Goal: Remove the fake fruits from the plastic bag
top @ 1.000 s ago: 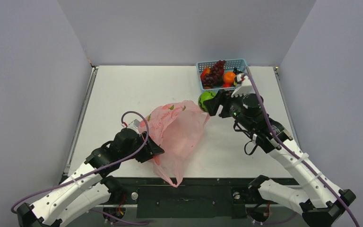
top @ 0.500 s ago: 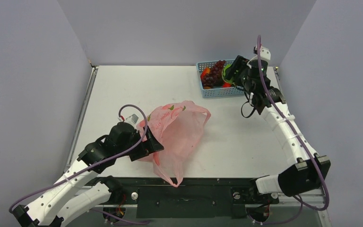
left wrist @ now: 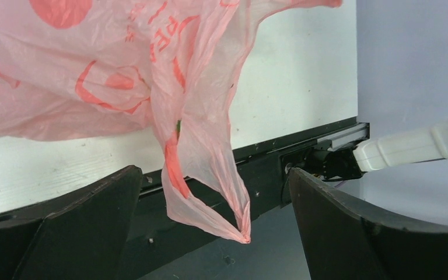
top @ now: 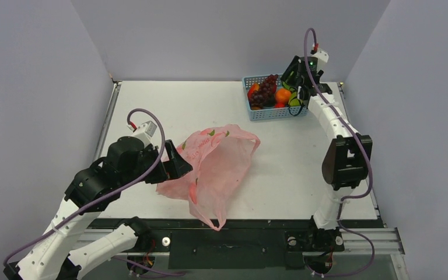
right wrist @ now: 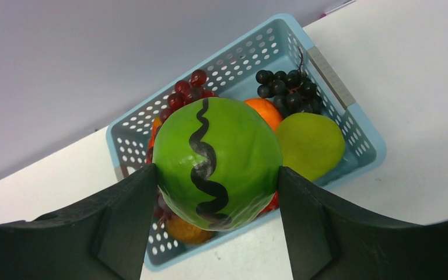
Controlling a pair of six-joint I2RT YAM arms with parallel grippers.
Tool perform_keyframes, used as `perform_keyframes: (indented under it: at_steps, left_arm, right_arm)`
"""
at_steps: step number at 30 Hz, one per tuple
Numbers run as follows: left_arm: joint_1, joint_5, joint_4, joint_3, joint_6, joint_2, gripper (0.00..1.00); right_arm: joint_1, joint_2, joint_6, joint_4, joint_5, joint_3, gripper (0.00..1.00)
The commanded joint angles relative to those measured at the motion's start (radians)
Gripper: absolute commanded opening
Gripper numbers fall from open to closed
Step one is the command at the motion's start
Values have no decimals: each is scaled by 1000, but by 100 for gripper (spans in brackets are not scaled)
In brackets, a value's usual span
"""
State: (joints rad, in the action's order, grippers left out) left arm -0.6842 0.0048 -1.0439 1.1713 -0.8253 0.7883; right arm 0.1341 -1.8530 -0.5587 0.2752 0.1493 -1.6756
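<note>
The pink plastic bag lies crumpled on the table, one loop handle hanging over the front edge. My left gripper hovers at the bag's left side, open, with nothing between its fingers. My right gripper is shut on a round green fake fruit with a black wavy stripe, held just above the light blue basket. In the basket lie a yellow-green pear, dark grapes, red grapes and an orange fruit. What is inside the bag is hidden.
The basket stands at the back right of the white table, close to the rear wall. Grey walls close in the left, back and right sides. A black rail runs along the front edge.
My left gripper opened, let go of the bag and drew back up to the left. My right arm carried the green fruit from beside the bag to above the basket.
</note>
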Motion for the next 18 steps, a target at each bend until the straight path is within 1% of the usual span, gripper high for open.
perform_keyframes:
  at_steps: [1, 4, 8, 10, 13, 18]
  left_arm:
    - [9, -31, -27, 128, 62, 38, 97]
    - [8, -42, -23, 186, 60, 53, 97]
    - [9, -66, -26, 216, 44, 60, 97]
    - [11, -69, -18, 216, 29, 60, 97]
    - [12, -69, -2, 206, 2, 60, 97]
    - [13, -74, 16, 197, -23, 60, 97]
  right_arm:
    - [-18, -100, -17, -55, 24, -140, 0]
    - [-24, -183, -8, -51, 17, -201, 0]
    - [-27, -270, 19, -28, 8, -302, 0]
    - [-31, -299, 29, -27, 11, -328, 0]
    - [-38, -342, 35, -18, 14, -370, 4]
    - [-43, -430, 55, 0, 10, -456, 7]
